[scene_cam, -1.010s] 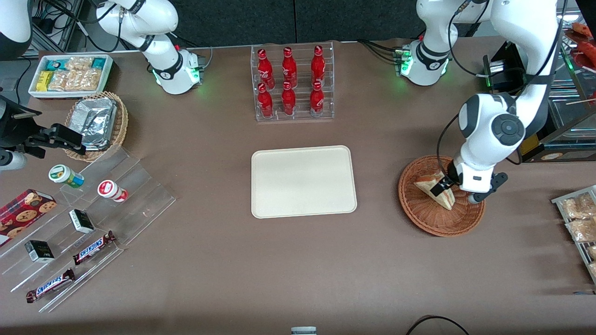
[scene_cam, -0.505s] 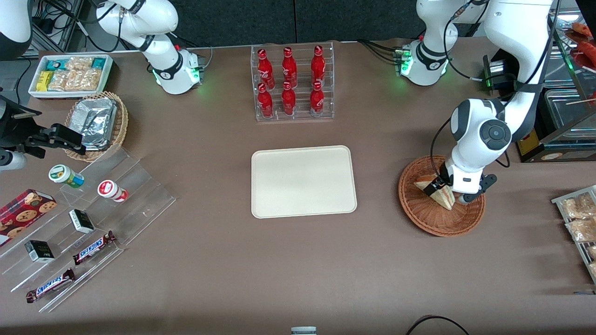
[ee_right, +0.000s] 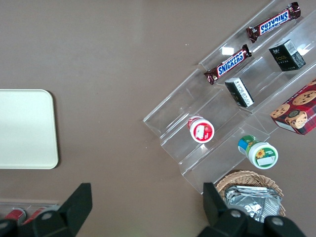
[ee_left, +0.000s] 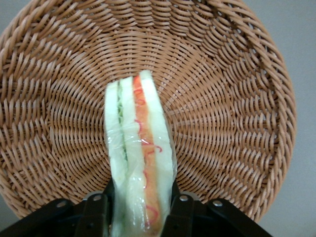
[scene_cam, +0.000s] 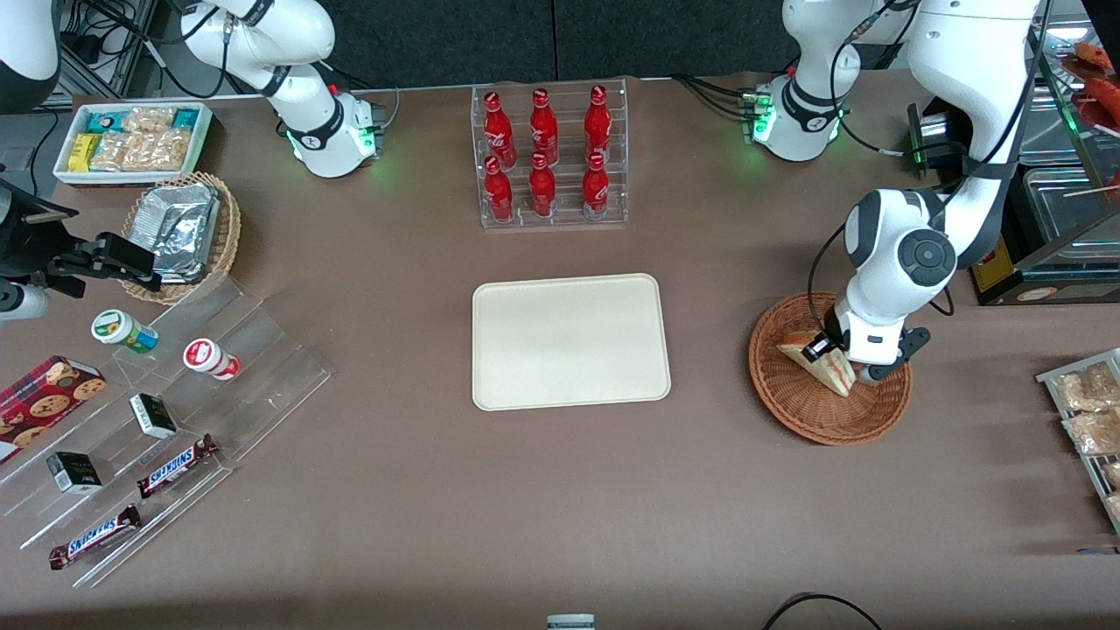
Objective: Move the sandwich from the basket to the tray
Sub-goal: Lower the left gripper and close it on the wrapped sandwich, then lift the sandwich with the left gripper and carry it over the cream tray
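Note:
The sandwich [scene_cam: 838, 374] stands on edge in the reddish-brown wicker basket [scene_cam: 814, 424], toward the working arm's end of the table. My gripper [scene_cam: 827, 350] is down in the basket, and the wedge sits between its two black fingers [ee_left: 96, 212]. In the left wrist view the wrapped sandwich [ee_left: 140, 133] fills the gap, with both fingers pressed against its bread sides. Red and pale green filling runs along its upper edge, and the basket [ee_left: 237, 98] weave lies all around it. The cream tray [scene_cam: 569, 341] lies bare at the table's middle, beside the basket.
A clear rack of red bottles [scene_cam: 547, 157] stands farther from the front camera than the tray. At the parked arm's end sit clear steps with snacks [scene_cam: 157, 411], a tan basket of foil packets [scene_cam: 179, 229] and a white bin [scene_cam: 131, 140]. A wire rack of packets [scene_cam: 1089, 411] is past the basket.
The arm has come lower and drawn in over the basket, bringing the fingers down around the sandwich. The sandwich has barely shifted and still rests in the basket.

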Robot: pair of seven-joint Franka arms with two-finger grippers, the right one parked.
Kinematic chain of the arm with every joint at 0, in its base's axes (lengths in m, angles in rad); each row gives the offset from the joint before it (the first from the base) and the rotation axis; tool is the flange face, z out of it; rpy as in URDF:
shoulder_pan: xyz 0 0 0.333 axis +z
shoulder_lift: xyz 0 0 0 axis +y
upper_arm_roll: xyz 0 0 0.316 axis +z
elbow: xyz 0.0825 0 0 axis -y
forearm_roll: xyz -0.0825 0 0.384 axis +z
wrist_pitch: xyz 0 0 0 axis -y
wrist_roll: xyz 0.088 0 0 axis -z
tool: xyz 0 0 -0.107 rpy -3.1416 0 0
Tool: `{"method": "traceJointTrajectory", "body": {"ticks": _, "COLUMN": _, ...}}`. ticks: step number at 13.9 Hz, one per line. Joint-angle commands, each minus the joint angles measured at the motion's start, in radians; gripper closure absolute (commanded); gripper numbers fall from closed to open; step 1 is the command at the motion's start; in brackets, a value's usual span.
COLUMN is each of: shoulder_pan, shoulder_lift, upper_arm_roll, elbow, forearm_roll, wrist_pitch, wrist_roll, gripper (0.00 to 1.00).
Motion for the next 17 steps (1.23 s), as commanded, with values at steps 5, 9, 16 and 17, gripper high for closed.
{"method": "traceJointTrajectory", "body": {"ticks": 5, "shoulder_pan": -0.074, "shoulder_lift": -0.108, "upper_arm_roll": -0.062, "elbow": 0.228, "forearm_roll": 0.013, "wrist_pitch": -0.405, "wrist_roll": 0.006, "gripper": 1.00}}
{"method": "traceJointTrajectory", "body": {"ticks": 9, "shoulder_pan": -0.264, "shoulder_lift": -0.049, "upper_arm_roll": -0.067, "elbow": 0.371, "forearm_roll": 0.008, "wrist_pitch": -0.500, "wrist_roll": -0.012, "gripper": 1.00}}
{"method": "traceJointTrajectory", "body": {"ticks": 16, "shoulder_pan": -0.536, "shoulder_lift": 0.280, "upper_arm_roll": -0.067, "elbow": 0.677, "forearm_roll": -0.001, "wrist_pitch": -0.488, "wrist_roll": -0.011, "gripper": 1.00}}
{"method": "traceJointTrajectory", "body": {"ticks": 17, "shoulder_pan": -0.562, "shoulder_lift": 0.320, "upper_arm_roll": -0.067, "elbow": 0.704, "forearm_roll": 0.002, "wrist_pitch": -0.488, "wrist_roll": -0.011, "gripper": 1.00}}
